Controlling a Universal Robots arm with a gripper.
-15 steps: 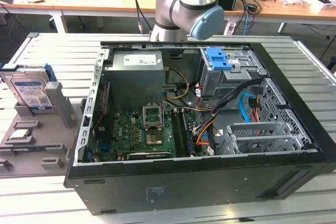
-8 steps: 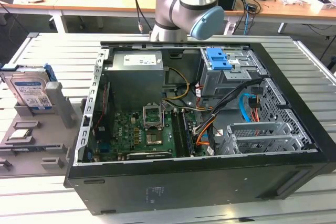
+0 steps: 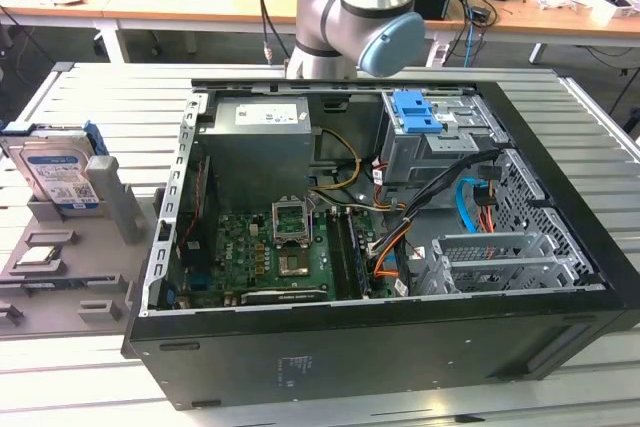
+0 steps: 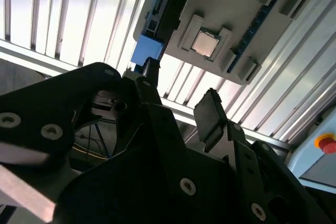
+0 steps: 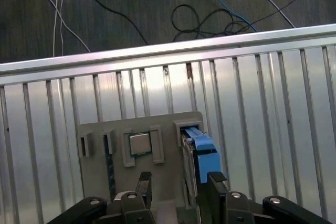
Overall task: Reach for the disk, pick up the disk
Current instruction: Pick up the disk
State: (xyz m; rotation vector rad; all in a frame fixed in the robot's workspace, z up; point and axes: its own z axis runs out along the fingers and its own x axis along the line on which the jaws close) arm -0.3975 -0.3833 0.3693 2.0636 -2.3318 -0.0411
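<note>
**Entry: open gripper over the holder, disk not yet taken**

Black gripper, closest to the lens in both wrist views: matt dark link plates, bright screw heads, two blunt rubbery-looking fingers. Fingers spread wide, nothing between them. Poised above the grey holder, in contact with nothing on it.

Disk at the exterior view's left, about mid-height of the frame. Standing on edge in a slot of the holder, leaning slightly back. Flat silver metal face, white-and-blue label, blue plastic rails along the sides. Edge-on in the first wrist view, with one blue rail uppermost and roughly in line with one finger.

Processor chip: small, square, silver, seated in a nest just beside the disk's slot.

Bench: ribbed aluminium slats, glossy and reflective. Open black computer case at the frame's centre, well apart from the disk.

Hazards, as a judgement only:
- A finger landing on top of the blue rail rather than beside it, for want of sideways alignment.
- Slipping on the smooth metal faces under a light or off-centre squeeze.
- Binding in the slot, or dragging the holder up, from a tilted lift.
- Scuffing the neighbouring chip nest with the other finger.
</note>
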